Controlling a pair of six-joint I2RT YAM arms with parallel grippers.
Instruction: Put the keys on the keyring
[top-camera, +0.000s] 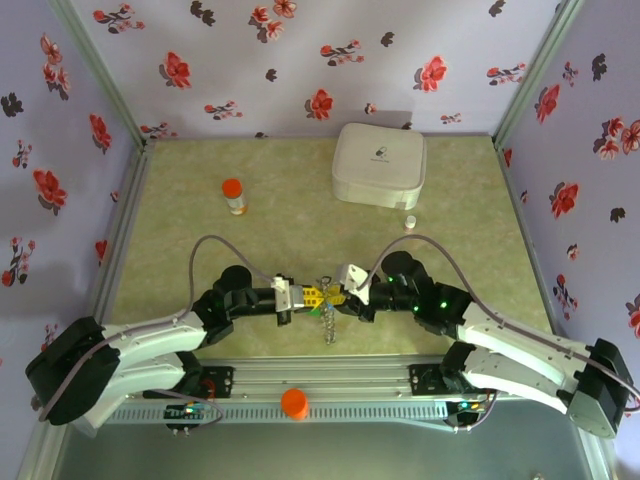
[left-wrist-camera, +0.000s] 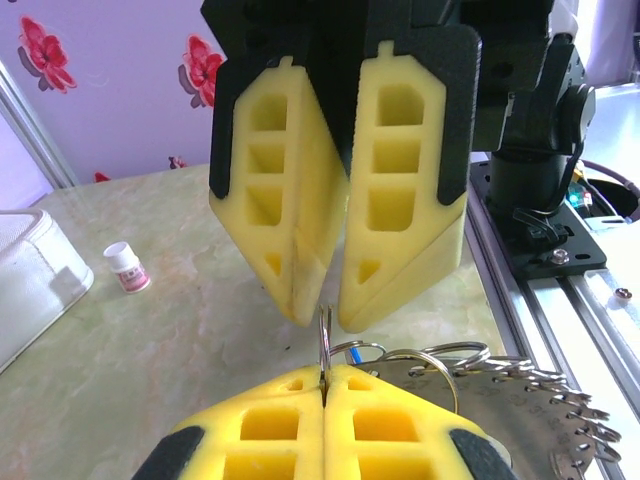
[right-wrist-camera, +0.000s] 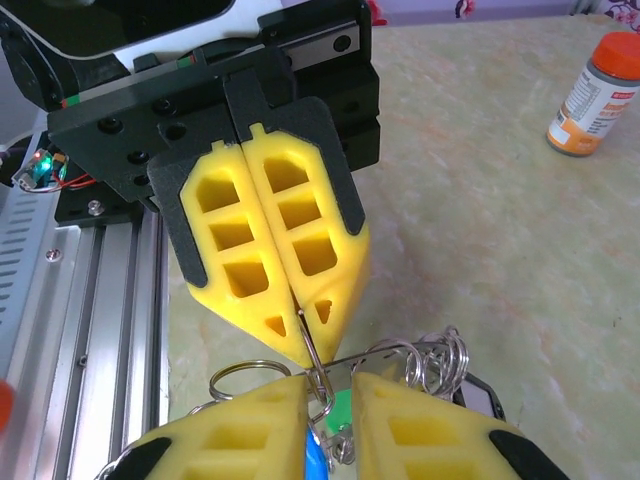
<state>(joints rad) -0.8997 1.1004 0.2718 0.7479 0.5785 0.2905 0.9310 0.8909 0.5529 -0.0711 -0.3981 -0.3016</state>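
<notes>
Keys (right-wrist-camera: 340, 408): green head sat in the gap of my right jaws, a blue one just below it. In the top view the bunch sat between both my grippers, near the table's front edge.
Left gripper (left-wrist-camera: 323, 374): jaws pressed together, clamped on a thin wire ring (left-wrist-camera: 323, 340) that stood upright between the pads.
Right gripper (right-wrist-camera: 330, 388): jaws slightly apart, tip to tip with the left one. Wire ring ran into the gap; couldn't tell if either pad touched it.
Keyring chain (top-camera: 328, 325): limp strand, trailed from the bunch toward the rail.
Split rings (right-wrist-camera: 440, 360): loose loops just beside my right fingers.
Orange-capped bottle (top-camera: 233, 197): upright, well apart, far left.
White rounded box (top-camera: 380, 163): far side, with a small white bottle (top-camera: 409, 220) near its front right corner.
</notes>
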